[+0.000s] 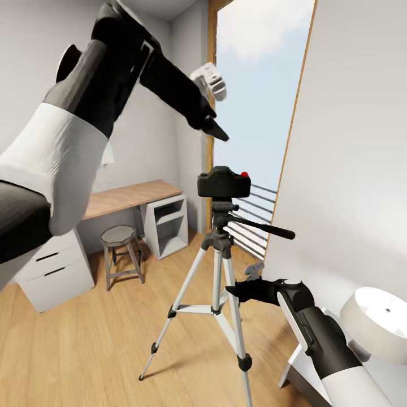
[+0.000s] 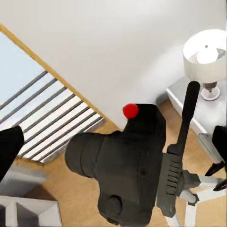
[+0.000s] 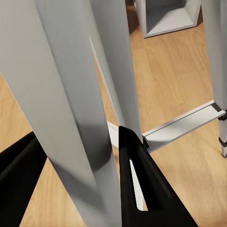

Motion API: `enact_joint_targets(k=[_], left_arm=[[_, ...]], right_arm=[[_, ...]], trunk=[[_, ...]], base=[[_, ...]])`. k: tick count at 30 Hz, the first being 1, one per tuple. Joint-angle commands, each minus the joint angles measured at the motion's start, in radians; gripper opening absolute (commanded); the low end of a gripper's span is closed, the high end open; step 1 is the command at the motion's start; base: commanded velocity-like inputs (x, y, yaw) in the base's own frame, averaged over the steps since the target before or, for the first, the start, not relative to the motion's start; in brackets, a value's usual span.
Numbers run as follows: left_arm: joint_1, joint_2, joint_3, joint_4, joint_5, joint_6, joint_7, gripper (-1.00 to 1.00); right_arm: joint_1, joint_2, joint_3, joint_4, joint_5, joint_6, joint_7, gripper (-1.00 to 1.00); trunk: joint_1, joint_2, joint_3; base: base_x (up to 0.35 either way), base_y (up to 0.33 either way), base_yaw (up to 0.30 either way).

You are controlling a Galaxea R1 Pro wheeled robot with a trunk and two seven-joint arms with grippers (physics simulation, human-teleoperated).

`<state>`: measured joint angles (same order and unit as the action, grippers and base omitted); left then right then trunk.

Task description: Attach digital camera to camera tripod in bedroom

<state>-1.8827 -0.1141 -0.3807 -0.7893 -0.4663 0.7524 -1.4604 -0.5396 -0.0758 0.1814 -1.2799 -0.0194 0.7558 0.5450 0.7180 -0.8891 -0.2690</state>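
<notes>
Atop the camera tripod [image 1: 221,265], beside the tall window [image 1: 257,107], the digital camera [image 1: 224,183] is seated on the black head. The left gripper [image 1: 217,129] is held above it, fingers apart and empty. One silver leg is straddled by the right gripper [image 3: 80,184], jaws closed against it.

Both arms share one scheme: glossy black segments joined to matte white shells. Left arm [image 1: 85,113] has a bulky white rounded forearm cover, then black tapered links and a small white-grey block near the wrist. Left end effector [image 1: 217,131] is black with pointed fingers. Right arm [image 1: 328,350] is white, then black with a thin white seam. Right end effector [image 1: 240,292] has black wedge-shaped fingers [image 3: 142,189].
</notes>
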Motion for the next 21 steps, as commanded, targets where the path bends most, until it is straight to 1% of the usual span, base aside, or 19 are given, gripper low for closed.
enact_joint_targets(k=[1,2,3,5,6,8,9,13,16,17,19,20,21], left_arm=[[-0.001,0.007,0.052,-0.019,-0.011,0.011,-0.008,1.00],[-0.001,0.015,0.099,-0.036,-0.013,0.011,-0.008,1.00],[-0.001,0.030,0.178,-0.063,-0.015,0.011,-0.008,1.00],[-0.001,0.047,0.233,-0.081,-0.017,0.011,-0.009,1.00],[-0.001,0.057,0.253,-0.086,-0.017,0.011,-0.011,1.00],[-0.001,0.079,0.281,-0.094,-0.017,0.011,-0.012,1.00],[0.000,0.102,0.299,-0.095,-0.018,0.012,-0.012,1.00],[0.012,0.147,0.318,-0.095,-0.026,0.012,-0.012,1.00],[0.055,0.176,0.325,-0.096,-0.040,0.013,-0.003,1.00],[0.098,0.195,0.329,-0.094,-0.053,0.013,0.016,1.00],[0.148,0.215,0.331,-0.092,-0.067,0.014,0.053,1.00],[0.202,0.235,0.333,-0.084,-0.081,0.016,0.105,1.00],[0.232,0.246,0.334,-0.078,-0.088,0.020,0.137,1.00]], right_arm=[[0.000,-0.001,0.001,0.000,0.007,0.007,0.001,-1.00],[0.000,-0.001,0.001,0.000,0.007,0.006,0.001,-1.00],[0.000,-0.001,0.001,0.000,0.006,0.005,0.001,-1.00],[0.000,-0.001,0.001,0.000,0.005,0.004,0.001,-1.00],[0.000,-0.001,0.001,0.000,0.005,0.004,0.000,-1.00],[0.000,-0.001,0.001,0.000,0.005,0.002,0.000,-1.00],[0.000,-0.001,0.001,0.000,0.004,0.002,0.000,-1.00],[0.000,-0.001,0.001,0.000,0.004,0.002,0.000,-1.00],[0.000,-0.001,0.001,0.000,0.004,0.003,0.000,-1.00],[0.000,-0.001,0.001,0.000,0.005,0.005,0.001,-1.00],[0.000,-0.001,0.001,0.000,0.005,0.006,0.001,-1.00],[0.000,-0.001,0.000,0.000,0.006,0.008,0.001,-1.00],[0.000,-0.001,0.000,0.000,0.006,0.009,0.001,-1.00]], trunk=[[0.000,-0.001,-0.002],[0.000,-0.001,-0.002],[0.000,-0.001,-0.002],[0.000,-0.001,-0.002],[0.000,-0.001,-0.002],[0.000,-0.001,-0.002],[0.000,-0.001,-0.002],[0.000,-0.001,-0.002],[0.000,-0.001,-0.002],[0.000,-0.001,-0.002],[0.000,-0.001,-0.002],[0.000,-0.001,-0.002],[0.000,-0.001,-0.002]], base=[[0.000,0.000,0.000],[0.000,0.000,0.000],[0.000,0.000,0.000],[0.000,0.000,0.000],[0.000,0.000,0.000],[0.000,0.000,0.000],[0.000,0.000,0.000],[0.000,0.000,0.000],[0.000,0.000,0.000],[0.000,0.000,0.000],[0.000,0.000,0.000],[0.000,0.000,0.000],[0.000,0.000,0.000]])
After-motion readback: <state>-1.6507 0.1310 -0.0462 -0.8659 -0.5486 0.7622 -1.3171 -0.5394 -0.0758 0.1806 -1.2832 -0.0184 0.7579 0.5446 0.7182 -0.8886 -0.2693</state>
